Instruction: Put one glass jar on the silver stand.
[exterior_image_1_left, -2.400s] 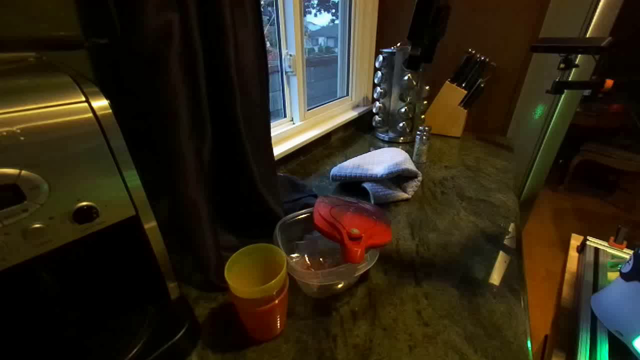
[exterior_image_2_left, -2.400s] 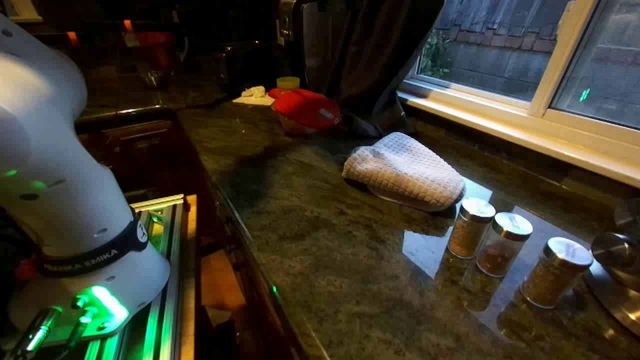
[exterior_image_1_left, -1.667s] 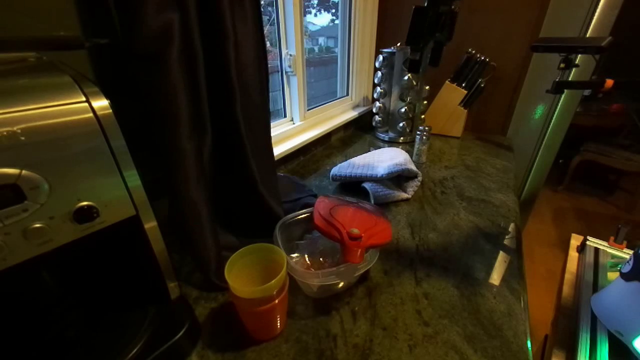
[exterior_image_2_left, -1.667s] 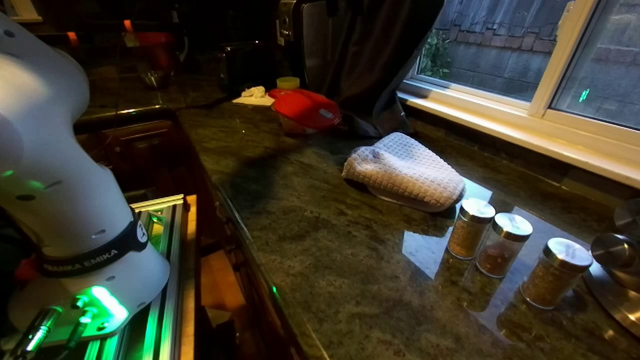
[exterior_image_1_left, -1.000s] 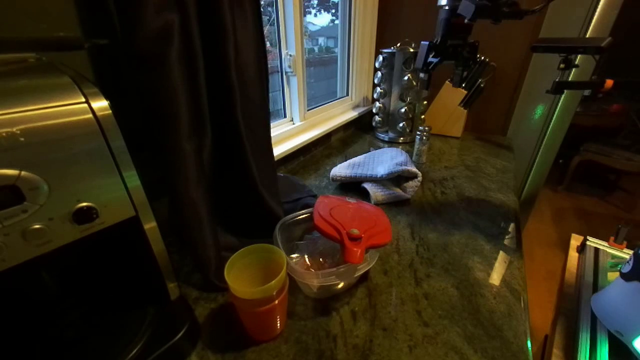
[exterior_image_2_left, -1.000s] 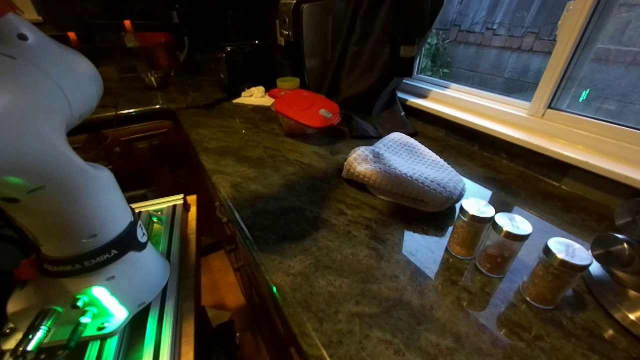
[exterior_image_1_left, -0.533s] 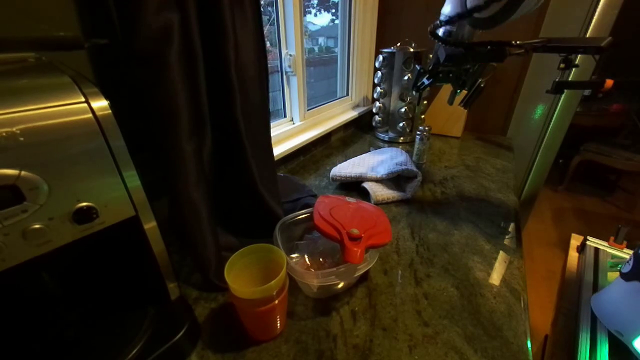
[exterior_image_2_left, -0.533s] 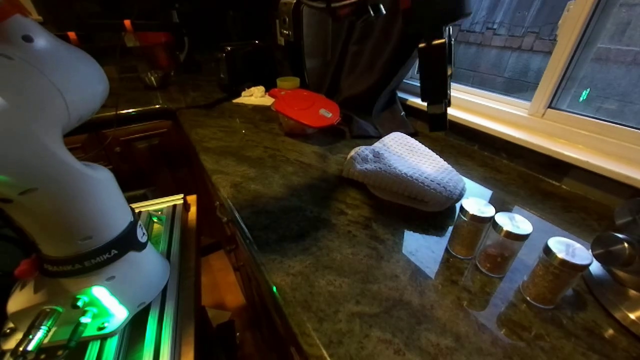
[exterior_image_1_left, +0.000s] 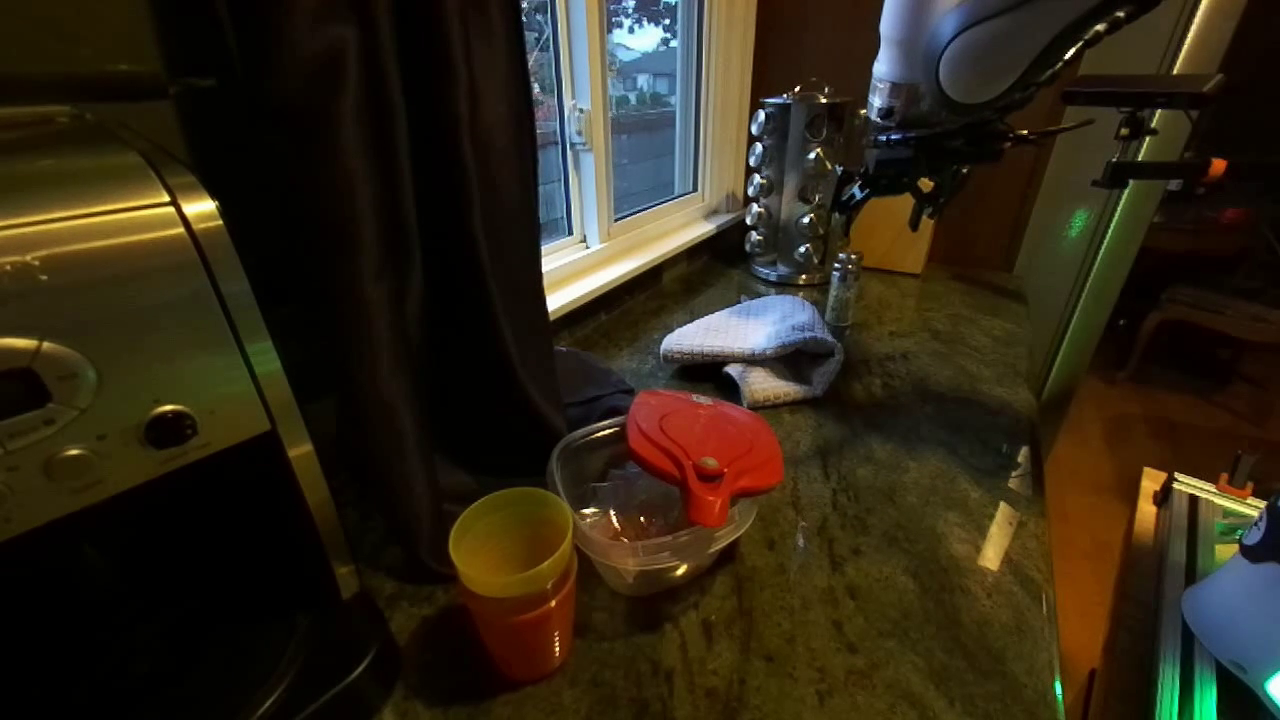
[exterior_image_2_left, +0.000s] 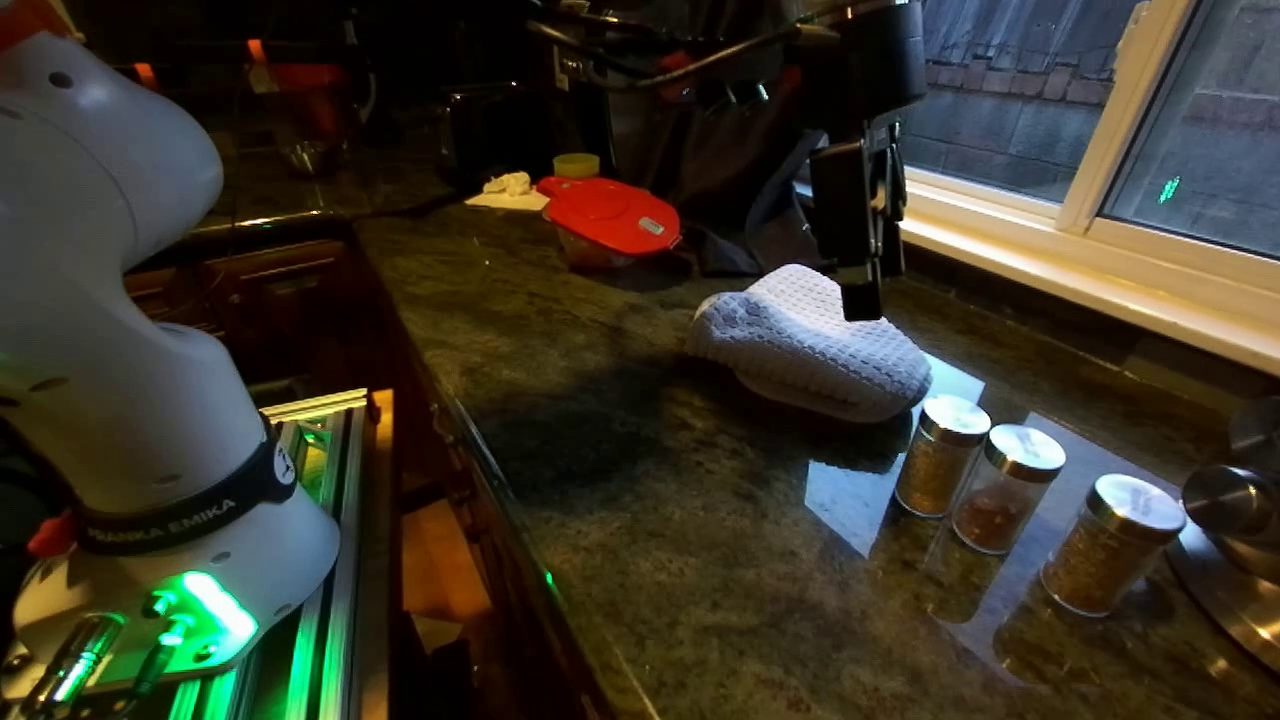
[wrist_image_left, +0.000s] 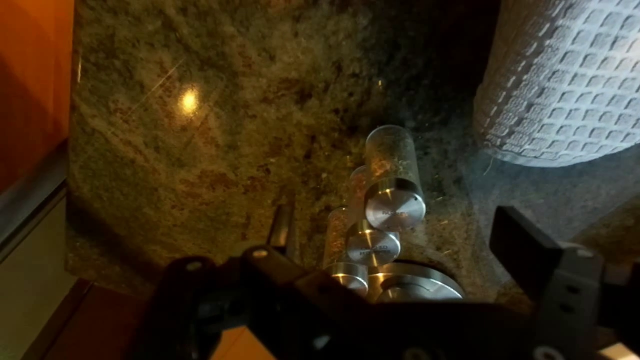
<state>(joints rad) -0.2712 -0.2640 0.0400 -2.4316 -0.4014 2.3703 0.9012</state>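
Dim, daylight through window, warm glare on countertop

I am looking over a dark, mottled worktop. Three lidded glass jars are standing near the silver stand and a wooden knife block; a folded towel is lying near the jars. Well apart, a clear bowl and an orange cup are resting close together.
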